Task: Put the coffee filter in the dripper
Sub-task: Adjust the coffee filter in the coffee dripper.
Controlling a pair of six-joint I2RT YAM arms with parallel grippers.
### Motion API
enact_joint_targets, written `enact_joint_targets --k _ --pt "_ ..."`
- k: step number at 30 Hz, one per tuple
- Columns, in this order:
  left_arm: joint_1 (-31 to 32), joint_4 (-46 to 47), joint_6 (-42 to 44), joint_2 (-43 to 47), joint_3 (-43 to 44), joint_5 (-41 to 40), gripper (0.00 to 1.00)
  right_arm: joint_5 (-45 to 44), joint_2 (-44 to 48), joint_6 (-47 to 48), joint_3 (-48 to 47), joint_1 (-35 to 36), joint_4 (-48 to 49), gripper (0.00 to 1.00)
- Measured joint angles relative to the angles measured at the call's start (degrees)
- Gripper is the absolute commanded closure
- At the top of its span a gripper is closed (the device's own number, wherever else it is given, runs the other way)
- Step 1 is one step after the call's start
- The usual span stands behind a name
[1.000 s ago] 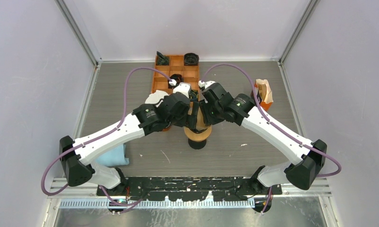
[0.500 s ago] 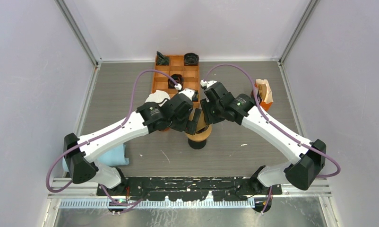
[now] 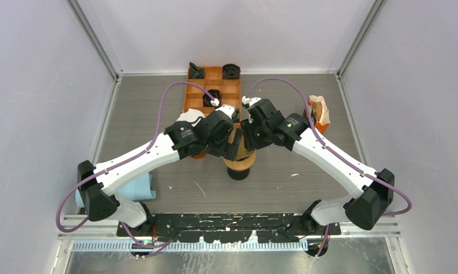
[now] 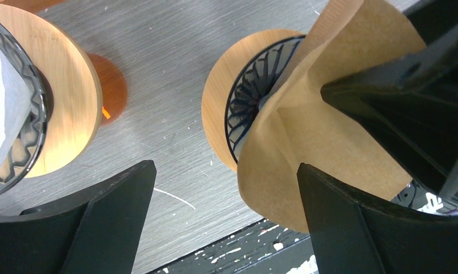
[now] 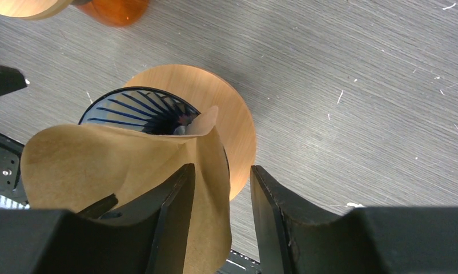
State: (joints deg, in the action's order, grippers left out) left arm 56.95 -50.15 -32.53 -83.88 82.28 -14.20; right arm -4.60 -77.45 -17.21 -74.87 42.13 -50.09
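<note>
The brown paper coffee filter (image 4: 341,131) hangs tilted over the dripper (image 4: 246,97), a black ribbed cone in a round wooden collar. Its lower tip reaches into the cone (image 5: 135,105), while most of the filter (image 5: 101,160) leans off to one side. My right gripper (image 5: 222,169) is partly open. The filter's wall runs between its fingers, draped against one finger (image 5: 172,211) and apart from the other. My left gripper (image 4: 225,168) stands wide open beside the dripper, one finger (image 4: 341,222) close to the filter's lower edge, which is between the jaws. From above, both wrists crowd over the dripper (image 3: 238,165).
A second dripper with a white filter (image 4: 9,114) stands on an orange base (image 4: 109,85) just left. At the back is an orange compartment tray (image 3: 212,91). A holder of brown filters (image 3: 319,111) is at the right, a blue cloth (image 3: 136,188) at the near left.
My left gripper has opened wider and its wrist has shifted slightly right over the dripper. The right arm has hardly moved, with the filter still at its fingers.
</note>
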Motion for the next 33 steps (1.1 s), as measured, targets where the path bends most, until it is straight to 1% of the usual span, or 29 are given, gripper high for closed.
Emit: enact_joint_targets --k 7,11,18,20,24,33 --pt "-1.5 2.3 0.0 0.0 0.0 -1.2 0.02 2.0 1.3 0.0 0.0 0.0 0.3 0.51" --pt "-1.9 3.6 0.0 -0.4 0.0 -1.6 0.05 2.4 2.1 0.0 0.5 0.0 0.5 0.51" --pt "-2.0 4.2 -0.1 -2.7 0.0 -2.5 0.12 2.1 2.9 0.0 2.8 -0.4 0.5 0.50" --pt "-2.0 4.2 -0.1 -3.1 0.0 -2.8 0.16 2.1 2.9 0.2 3.7 -0.4 0.6 0.51" --pt "-2.1 4.3 -0.2 -3.5 0.0 -3.3 0.21 2.2 2.9 0.5 5.1 -0.4 1.8 0.50" --pt "-2.1 4.5 -0.7 -4.3 -0.6 -4.1 0.22 2.3 2.8 0.9 6.2 -0.4 3.5 0.49"
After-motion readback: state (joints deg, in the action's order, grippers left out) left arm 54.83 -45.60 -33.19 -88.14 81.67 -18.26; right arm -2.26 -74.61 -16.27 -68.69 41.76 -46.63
